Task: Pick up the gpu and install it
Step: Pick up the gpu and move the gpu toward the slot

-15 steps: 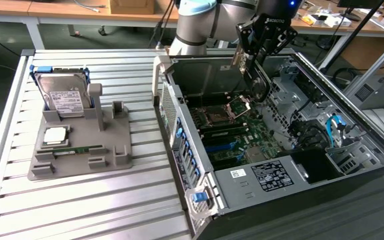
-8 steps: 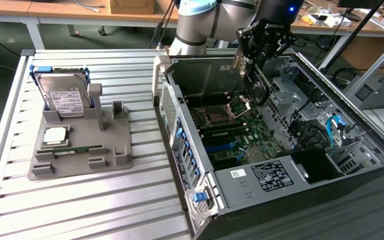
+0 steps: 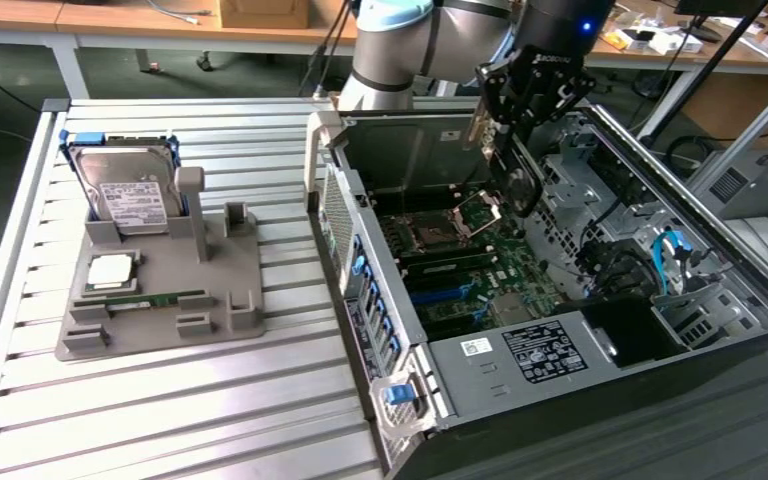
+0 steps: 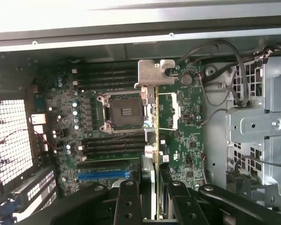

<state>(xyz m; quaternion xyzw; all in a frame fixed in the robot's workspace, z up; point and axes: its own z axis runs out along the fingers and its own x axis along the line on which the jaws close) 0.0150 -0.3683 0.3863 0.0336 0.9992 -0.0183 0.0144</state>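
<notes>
Black gripper (image 4: 152, 190), with black perforated fingers (image 4: 129, 199), closed partway and clamped on the gpu (image 4: 156, 140). The gpu is a thin dark circuit card, seen edge-on from the wrist, with a silver metal bracket strip and bent tab at its far end. In the exterior view, the same gripper (image 3: 524, 105) on a pale grey-blue robot arm (image 3: 398, 40), gripping the card (image 3: 518, 185) by its upper end. Card hanging upright inside the open case, clear of the case walls and above the board's middle. Contact between the bracket end and the board not discernible.

Directly below the card: green motherboard (image 3: 458, 275) with a square silver-framed processor socket (image 4: 123, 111), rows of black memory slots (image 4: 113, 144) and one blue slot (image 4: 104, 176).

Around the board: open black-and-grey metal computer case (image 3: 564, 350), lying on its side, with a perforated rear wall (image 4: 9, 140) and a grey drive cage (image 4: 255, 124). Case on the side of the slatted aluminium tabletop (image 3: 197, 410) toward the exterior view's right.

Well apart, near the tabletop's edge at the exterior view's left: grey moulded parts fixture (image 3: 231, 310). On the fixture, a boxy silver hard drive with a white label (image 3: 124, 190), a square silver processor chip (image 3: 111, 270) and a slim green memory stick (image 3: 157, 298).
</notes>
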